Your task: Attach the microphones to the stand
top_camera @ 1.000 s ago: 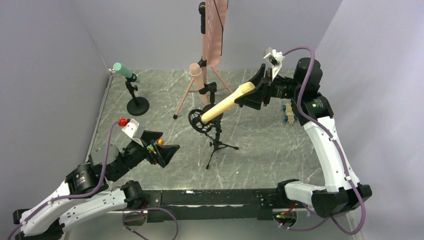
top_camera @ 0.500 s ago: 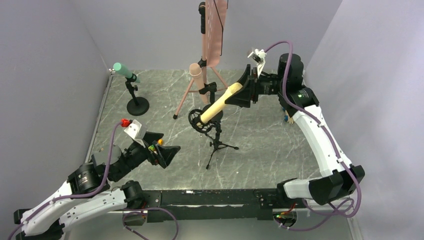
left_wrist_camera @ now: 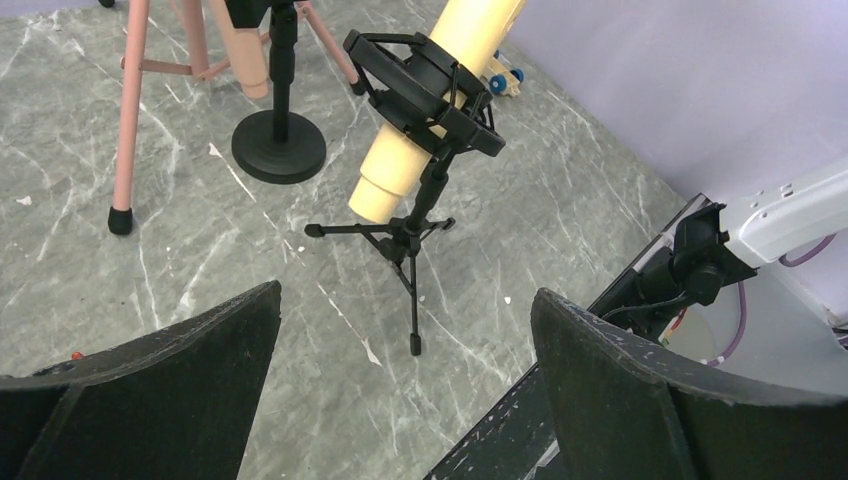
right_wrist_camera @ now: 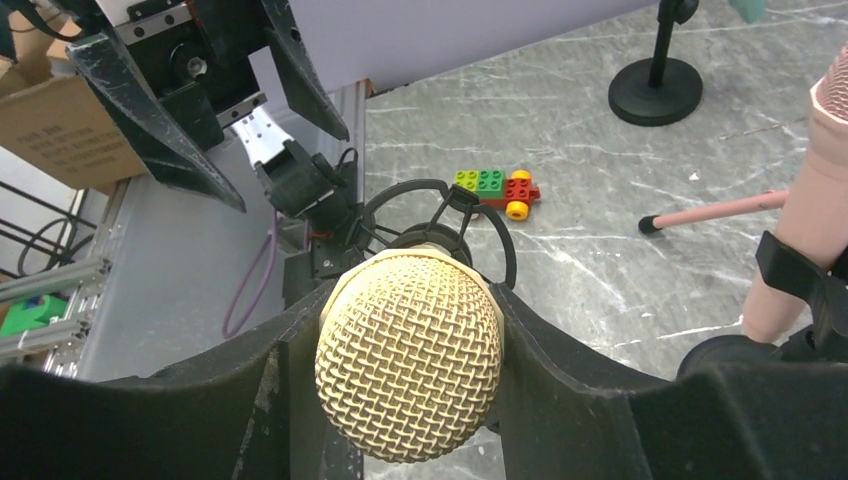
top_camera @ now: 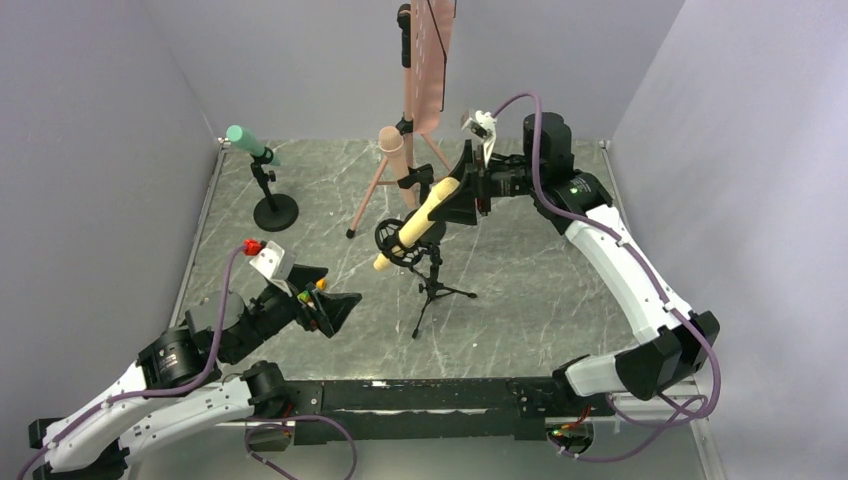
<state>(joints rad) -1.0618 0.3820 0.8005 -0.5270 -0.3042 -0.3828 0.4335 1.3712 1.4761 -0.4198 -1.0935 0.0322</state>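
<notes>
Grip on show: our right gripper (top_camera: 455, 197) clamps the mesh head of the tan-yellow microphone (top_camera: 415, 222), its shaft slanting through the black ring mount (left_wrist_camera: 425, 85) atop the small tripod stand (top_camera: 437, 288). Our left gripper (top_camera: 322, 292) hangs spread wide near the front left. We see the teal-green microphone (top_camera: 245, 140) and pink microphone (top_camera: 395, 155) mounted farther back.

The worktop (top_camera: 520, 270) is showing grey marble with thin white veins. The tan-yellow microphone (top_camera: 415, 222) is wearing a woven mesh pattern on its head, in the same pale yellow. The teal-green microphone (top_camera: 245, 141) is standing out against lilac walls (top_camera: 120, 120), and the pale pink microphone (top_camera: 394, 150) is matching the pink tripod (top_camera: 375, 195). The shock-mount stand (top_camera: 432, 280), left pincer (top_camera: 330, 290) and right pincer (top_camera: 460, 198) are showing black. The block toy (right_wrist_camera: 495, 186) is showing green, red and yellow. Purple cables (top_camera: 212, 305) are trailing over white arms (top_camera: 620, 265).
</notes>
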